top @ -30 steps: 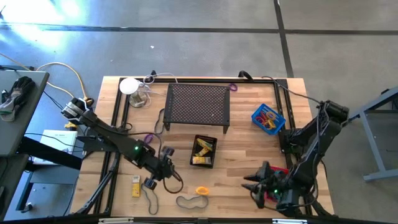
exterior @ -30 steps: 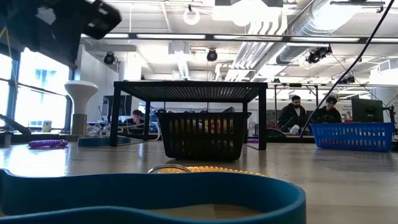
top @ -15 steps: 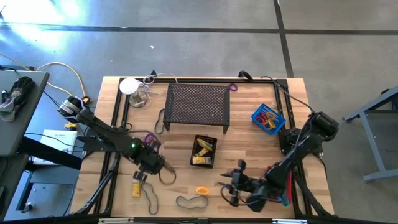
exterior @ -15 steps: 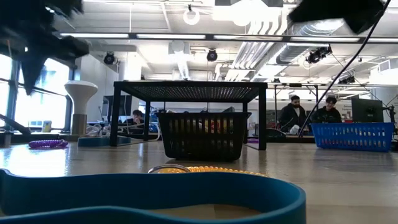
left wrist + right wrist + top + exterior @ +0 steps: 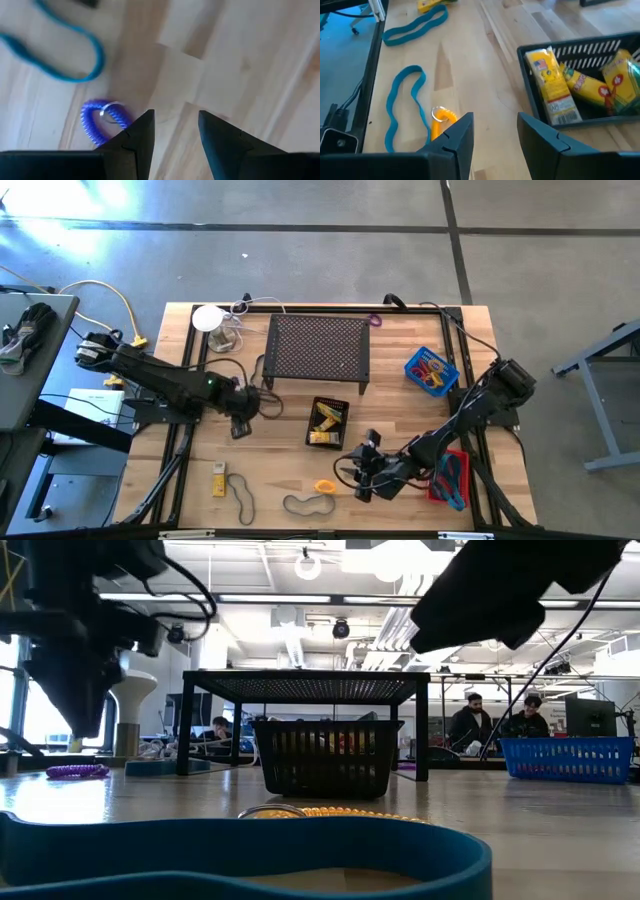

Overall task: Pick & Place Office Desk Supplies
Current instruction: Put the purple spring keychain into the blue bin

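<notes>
Both arms have moved: the left claw [image 5: 240, 427] went toward the purple ring [image 5: 102, 120], the right claw [image 5: 362, 480] toward the orange ring [image 5: 440, 121]. Both claws are open, empty. Packets [image 5: 555, 82] already sit in the black basket [image 5: 327, 424]; rings and bands [image 5: 402, 107] remain on the counter [image 5: 390, 405].

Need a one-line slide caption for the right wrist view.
Right hand, open and empty, hovers near an orange coil ring beside a black basket of yellow packets.

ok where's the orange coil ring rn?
High view: orange coil ring on the table's front edge, between the blue band and right pincer, nearer than the black basket.
</notes>
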### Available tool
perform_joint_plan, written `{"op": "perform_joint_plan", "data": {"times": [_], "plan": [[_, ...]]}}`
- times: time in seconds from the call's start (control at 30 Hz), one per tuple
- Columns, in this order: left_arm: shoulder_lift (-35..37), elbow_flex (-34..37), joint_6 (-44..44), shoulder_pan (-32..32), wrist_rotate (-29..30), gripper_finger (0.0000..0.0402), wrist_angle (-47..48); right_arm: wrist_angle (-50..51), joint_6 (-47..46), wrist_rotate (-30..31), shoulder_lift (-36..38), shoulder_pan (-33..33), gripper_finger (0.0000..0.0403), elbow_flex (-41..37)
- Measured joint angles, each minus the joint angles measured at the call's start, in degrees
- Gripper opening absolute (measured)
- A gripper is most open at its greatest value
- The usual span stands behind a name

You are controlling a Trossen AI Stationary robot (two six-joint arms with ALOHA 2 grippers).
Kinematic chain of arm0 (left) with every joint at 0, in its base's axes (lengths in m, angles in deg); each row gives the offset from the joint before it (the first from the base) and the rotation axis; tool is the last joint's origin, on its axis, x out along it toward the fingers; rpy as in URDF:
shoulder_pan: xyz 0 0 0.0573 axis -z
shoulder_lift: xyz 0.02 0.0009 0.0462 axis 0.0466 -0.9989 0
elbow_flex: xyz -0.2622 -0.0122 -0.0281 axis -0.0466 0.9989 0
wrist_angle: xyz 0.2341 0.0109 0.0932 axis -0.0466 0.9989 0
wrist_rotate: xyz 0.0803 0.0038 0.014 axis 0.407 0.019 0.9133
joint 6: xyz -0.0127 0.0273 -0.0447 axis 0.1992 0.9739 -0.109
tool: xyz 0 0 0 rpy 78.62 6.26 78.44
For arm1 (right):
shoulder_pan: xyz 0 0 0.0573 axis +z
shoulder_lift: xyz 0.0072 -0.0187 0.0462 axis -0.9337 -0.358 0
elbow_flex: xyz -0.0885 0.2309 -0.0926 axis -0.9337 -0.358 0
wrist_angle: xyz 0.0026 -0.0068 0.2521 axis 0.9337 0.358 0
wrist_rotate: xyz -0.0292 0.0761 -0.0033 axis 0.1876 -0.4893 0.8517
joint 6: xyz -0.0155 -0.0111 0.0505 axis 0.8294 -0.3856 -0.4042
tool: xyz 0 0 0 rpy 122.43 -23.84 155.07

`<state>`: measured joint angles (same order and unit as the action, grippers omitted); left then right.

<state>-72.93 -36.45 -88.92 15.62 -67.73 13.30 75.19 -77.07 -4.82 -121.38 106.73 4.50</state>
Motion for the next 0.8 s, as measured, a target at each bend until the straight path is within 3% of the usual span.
{"op": "perform_joint_plan", "data": {"times": [0.3,0.6,0.8], "plan": [[-0.2,1.3,-5.1,-5.4,1.1,0.0144,1.5,-2.5,1.9,-0.3,0.0,0.0,0.0138,0.0],[-0.5,3.8,-8.8,-5.8,1.1,0.0144,2.5,-2.5,1.9,-0.4,0.0,0.0,0.0138,0.0],[-0.9,4.1,-12.3,-5.8,4.6,0.0144,2.2,-2.9,1.9,-0.4,0.0,0.0,0.0138,0.0]]}}
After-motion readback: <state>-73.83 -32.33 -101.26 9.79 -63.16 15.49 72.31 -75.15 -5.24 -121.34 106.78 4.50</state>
